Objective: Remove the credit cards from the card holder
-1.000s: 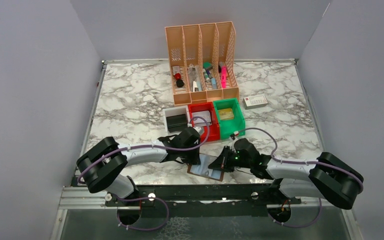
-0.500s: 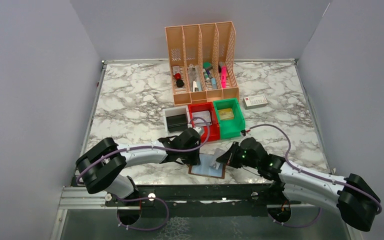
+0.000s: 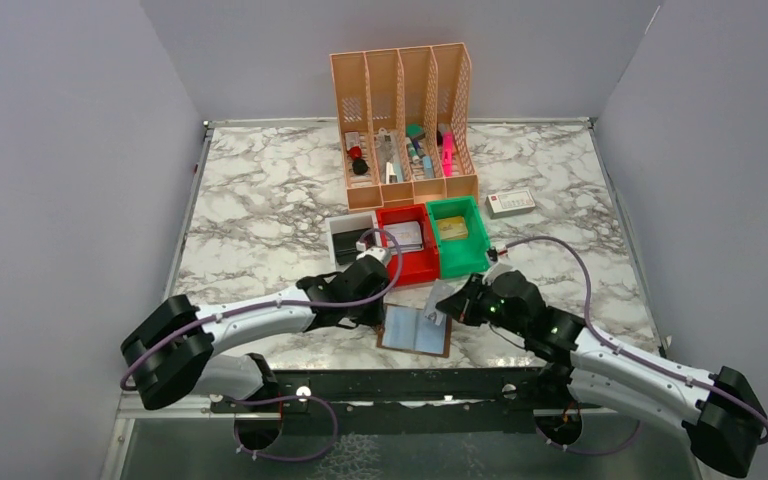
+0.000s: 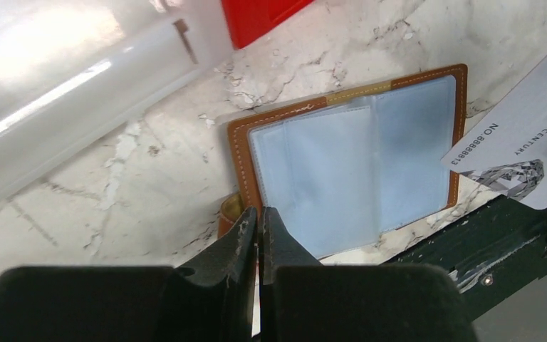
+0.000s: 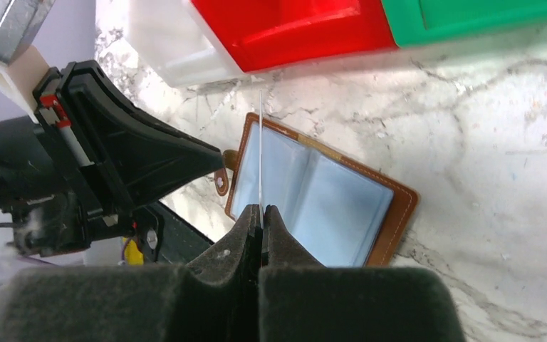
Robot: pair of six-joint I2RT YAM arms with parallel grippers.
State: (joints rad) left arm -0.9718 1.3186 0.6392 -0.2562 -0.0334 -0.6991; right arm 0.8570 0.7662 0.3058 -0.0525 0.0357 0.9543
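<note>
The brown card holder (image 3: 415, 333) lies open near the table's front edge, its pale bluish sleeves facing up. It also shows in the left wrist view (image 4: 356, 160) and the right wrist view (image 5: 327, 199). My right gripper (image 3: 455, 306) is shut on one grey-white credit card (image 3: 438, 298) and holds it above the holder's right side. The card shows printed lettering in the left wrist view (image 4: 520, 149) and is edge-on in the right wrist view (image 5: 261, 142), above my right gripper (image 5: 261, 211). My left gripper (image 3: 378, 316) is shut at the holder's left edge by the snap strap (image 4: 228, 208); in the left wrist view (image 4: 259, 211) nothing shows between its jaws.
White (image 3: 352, 240), red (image 3: 407, 248) and green (image 3: 457, 236) bins stand just behind the holder. A tan file organizer (image 3: 405, 120) with pens is at the back. A white box with a red end (image 3: 511, 203) lies at the right. The black table rail (image 3: 410, 380) runs right in front.
My right gripper has drawn the card out of the holder and lifted it up and away. My left gripper has slid off the holder's inside to its left edge.
</note>
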